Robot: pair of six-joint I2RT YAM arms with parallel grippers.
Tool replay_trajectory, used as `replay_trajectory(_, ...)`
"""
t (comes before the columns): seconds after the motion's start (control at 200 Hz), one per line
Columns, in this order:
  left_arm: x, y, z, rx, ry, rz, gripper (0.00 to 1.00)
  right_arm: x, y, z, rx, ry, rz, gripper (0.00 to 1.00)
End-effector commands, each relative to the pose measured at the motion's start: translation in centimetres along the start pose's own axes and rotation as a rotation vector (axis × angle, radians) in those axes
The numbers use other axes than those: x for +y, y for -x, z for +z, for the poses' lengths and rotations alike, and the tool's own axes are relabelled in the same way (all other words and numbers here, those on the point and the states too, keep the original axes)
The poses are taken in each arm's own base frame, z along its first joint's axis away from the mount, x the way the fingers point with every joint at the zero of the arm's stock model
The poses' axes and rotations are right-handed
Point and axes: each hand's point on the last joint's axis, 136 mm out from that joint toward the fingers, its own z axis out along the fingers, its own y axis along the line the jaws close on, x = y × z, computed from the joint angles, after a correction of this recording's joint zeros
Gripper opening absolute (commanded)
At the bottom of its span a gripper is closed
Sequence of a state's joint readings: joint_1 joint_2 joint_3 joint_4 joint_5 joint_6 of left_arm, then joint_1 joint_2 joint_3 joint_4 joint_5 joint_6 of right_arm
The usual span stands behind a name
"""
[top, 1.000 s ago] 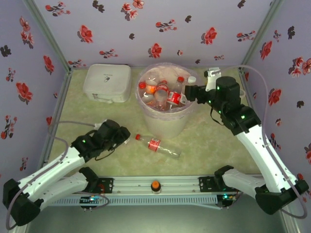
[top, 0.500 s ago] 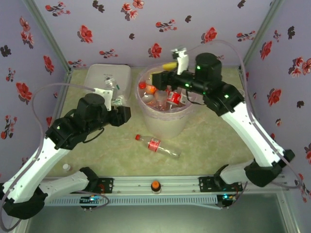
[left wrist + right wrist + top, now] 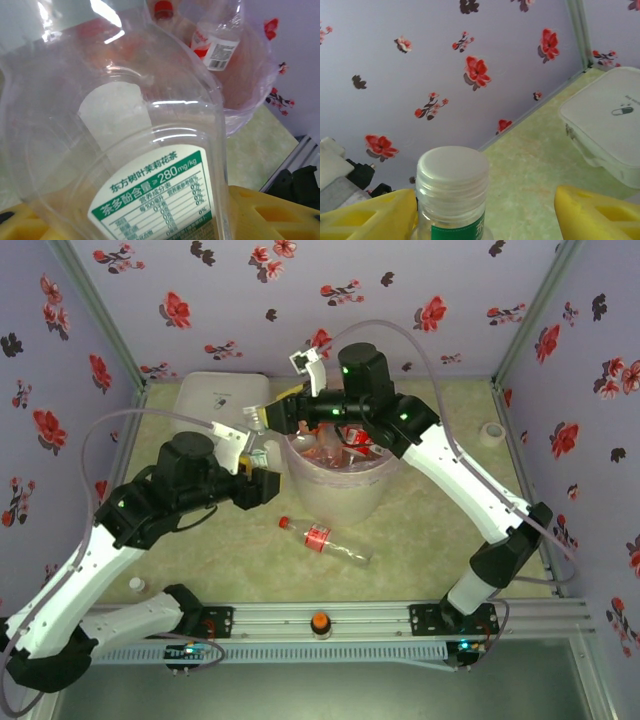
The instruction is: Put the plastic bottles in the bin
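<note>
A clear bottle with a green label [image 3: 150, 195] sits between the yellow fingers of my left gripper [image 3: 150, 222], which is shut on it just left of the bin [image 3: 340, 495]. In the top view this bottle [image 3: 256, 448] is between both grippers. My right gripper [image 3: 262, 418] reaches left across the bin and stands open around the bottle's clear, uncapped neck, which lies close to one yellow finger [image 3: 375, 215]. The bin's pink bag [image 3: 250, 85] holds several bottles [image 3: 335, 452]. Another bottle with a red cap and red label [image 3: 325, 540] lies on the table in front of the bin.
A white lidded box [image 3: 215, 400] stands left of the bin, also seen in the right wrist view [image 3: 607, 120]. A tape roll [image 3: 488, 433] sits at the back right, and a small white cap [image 3: 135, 585] lies near the left arm's base. Flowered walls enclose the table.
The left arm has lifted off the table and brought the bottle up to the bin's left side. The right arm has swung left across the bin to the bottle's neck.
</note>
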State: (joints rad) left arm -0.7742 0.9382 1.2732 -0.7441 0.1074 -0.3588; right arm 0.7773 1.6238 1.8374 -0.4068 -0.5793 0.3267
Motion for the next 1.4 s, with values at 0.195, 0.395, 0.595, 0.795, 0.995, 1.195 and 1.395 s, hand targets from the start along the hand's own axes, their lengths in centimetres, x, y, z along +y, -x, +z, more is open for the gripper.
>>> replay_trajectory(0.195, -3.1, 2.9, -0.2, -0.072, -0.141, 0.049, 0.00, 3.3, 0.1, 0.1, 0.022, 0.203, 0.026, 0.69)
replay_trajectory(0.395, -2.9, 2.9, 0.4, -0.063, -0.133, 0.043, 0.00, 2.0, 0.7, -0.6, -0.008, 0.146, 0.010, 0.39)
replay_trajectory(0.595, -2.0, 3.2, 0.6, -0.101, -0.093, 0.019, 0.32, 0.1, 3.3, -4.0, -0.119, 0.066, 0.002, 0.23)
replay_trajectory(0.795, -1.1, 3.2, 0.5, -0.126, -0.053, 0.007, 0.89, -2.1, 7.3, -10.0, -0.285, -0.073, -0.029, 0.19)
replay_trajectory(0.995, 0.3, 1.9, 0.9, -0.102, 0.006, -0.017, 0.93, -5.5, 9.1, -15.6, -0.395, -0.284, -0.050, 0.18)
replay_trajectory(1.195, 3.3, -0.8, 2.7, -0.026, 0.139, -0.095, 0.95, -11.8, 6.9, -16.3, -0.303, -0.592, -0.062, 0.18)
replay_trajectory(1.395, 7.5, -3.8, 3.9, 0.033, 0.343, -0.228, 1.00, -15.6, 3.9, -13.4, -0.125, -0.681, -0.097, 0.17)
